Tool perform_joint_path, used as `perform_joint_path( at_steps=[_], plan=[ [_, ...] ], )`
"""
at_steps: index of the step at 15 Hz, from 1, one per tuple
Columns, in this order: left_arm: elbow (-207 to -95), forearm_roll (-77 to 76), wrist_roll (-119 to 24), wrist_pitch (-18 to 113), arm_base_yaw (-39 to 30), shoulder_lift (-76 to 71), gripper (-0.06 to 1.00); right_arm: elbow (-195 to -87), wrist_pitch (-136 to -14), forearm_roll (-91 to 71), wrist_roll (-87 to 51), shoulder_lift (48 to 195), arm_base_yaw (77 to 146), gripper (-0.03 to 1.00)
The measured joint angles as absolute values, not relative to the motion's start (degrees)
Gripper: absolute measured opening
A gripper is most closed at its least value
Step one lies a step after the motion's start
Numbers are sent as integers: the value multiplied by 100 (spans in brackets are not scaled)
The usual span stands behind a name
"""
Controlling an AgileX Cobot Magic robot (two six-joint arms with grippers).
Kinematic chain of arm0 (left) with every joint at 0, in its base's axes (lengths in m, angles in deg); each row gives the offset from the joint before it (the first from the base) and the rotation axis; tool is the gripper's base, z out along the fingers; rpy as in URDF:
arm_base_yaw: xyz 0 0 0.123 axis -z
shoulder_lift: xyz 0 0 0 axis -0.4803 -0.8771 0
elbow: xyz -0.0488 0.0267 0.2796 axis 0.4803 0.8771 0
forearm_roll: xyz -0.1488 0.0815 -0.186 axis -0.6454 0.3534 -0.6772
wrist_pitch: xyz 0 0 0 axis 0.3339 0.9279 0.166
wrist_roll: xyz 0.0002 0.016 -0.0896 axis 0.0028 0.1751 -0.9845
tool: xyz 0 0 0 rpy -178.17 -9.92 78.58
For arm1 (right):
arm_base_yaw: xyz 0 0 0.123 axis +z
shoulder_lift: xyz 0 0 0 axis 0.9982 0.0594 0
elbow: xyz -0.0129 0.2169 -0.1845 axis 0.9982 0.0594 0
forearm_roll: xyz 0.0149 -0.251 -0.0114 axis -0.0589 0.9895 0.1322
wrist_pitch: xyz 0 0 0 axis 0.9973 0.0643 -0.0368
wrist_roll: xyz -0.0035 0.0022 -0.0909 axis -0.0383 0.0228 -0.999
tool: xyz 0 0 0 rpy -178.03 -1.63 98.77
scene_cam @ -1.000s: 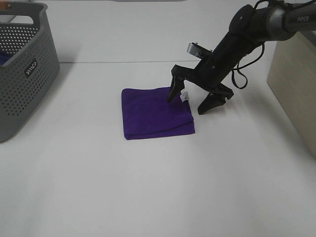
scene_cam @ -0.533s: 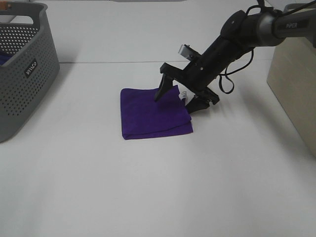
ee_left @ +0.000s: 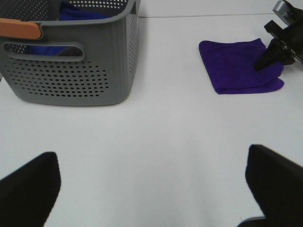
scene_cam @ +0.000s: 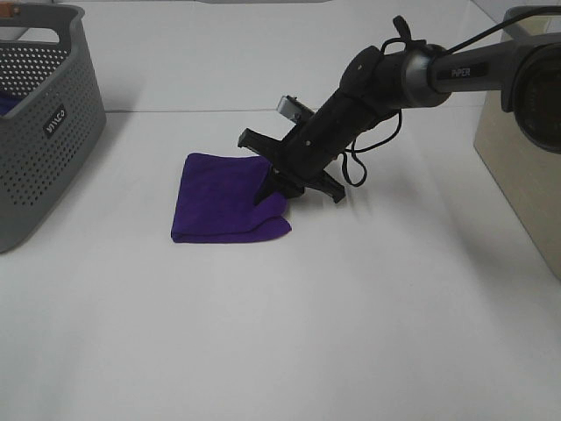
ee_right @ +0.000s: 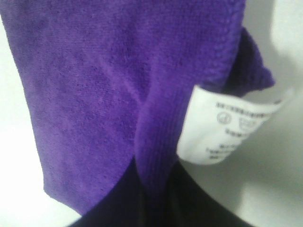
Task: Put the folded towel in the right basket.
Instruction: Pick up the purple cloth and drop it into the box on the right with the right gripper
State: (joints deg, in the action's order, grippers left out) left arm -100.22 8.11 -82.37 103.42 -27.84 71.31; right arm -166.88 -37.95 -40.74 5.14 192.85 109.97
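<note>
The folded purple towel (scene_cam: 219, 200) lies on the white table left of centre. It also shows in the left wrist view (ee_left: 236, 64) and fills the right wrist view (ee_right: 94, 85), where its white label (ee_right: 227, 127) sticks out. My right gripper (scene_cam: 273, 182) is low at the towel's right edge, shut on a pinched fold of it (ee_right: 154, 203). My left gripper (ee_left: 151, 189) is open and empty, well back from the towel, and out of the high view. A beige container (scene_cam: 526, 149) stands at the right edge, partly cut off.
A grey perforated basket (scene_cam: 44, 114) stands at the far left and holds blue cloth (ee_left: 80, 12). The right arm's cable (scene_cam: 355, 167) loops beside the gripper. Bare white table (scene_cam: 289, 333) stretches across the front.
My right gripper has moved left and lower, its jaws have closed on the towel's right edge, and the towel has slid left with that edge bunched up.
</note>
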Motion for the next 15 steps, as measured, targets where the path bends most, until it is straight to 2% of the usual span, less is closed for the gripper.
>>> perform_joint_path(
  at_steps=[5,8,13,15],
  plan=[
    [-10022,811,-8237,10342,-2784,7131,99,-16734,-3715,-4195,514,19239,10997,6],
    [-10022,811,-8237,10342,-2784,7131,99,-16602,-3313,-3519,548,18821,11014,6],
    [-10022,834,-8237,10342,-2784,7131,99,-16562,-2884,-2699,645,16976,11014,6],
    [-10022,834,-8237,10342,-2784,7131,99,-16562,-2609,-1943,777,15824,10768,6]
  ],
)
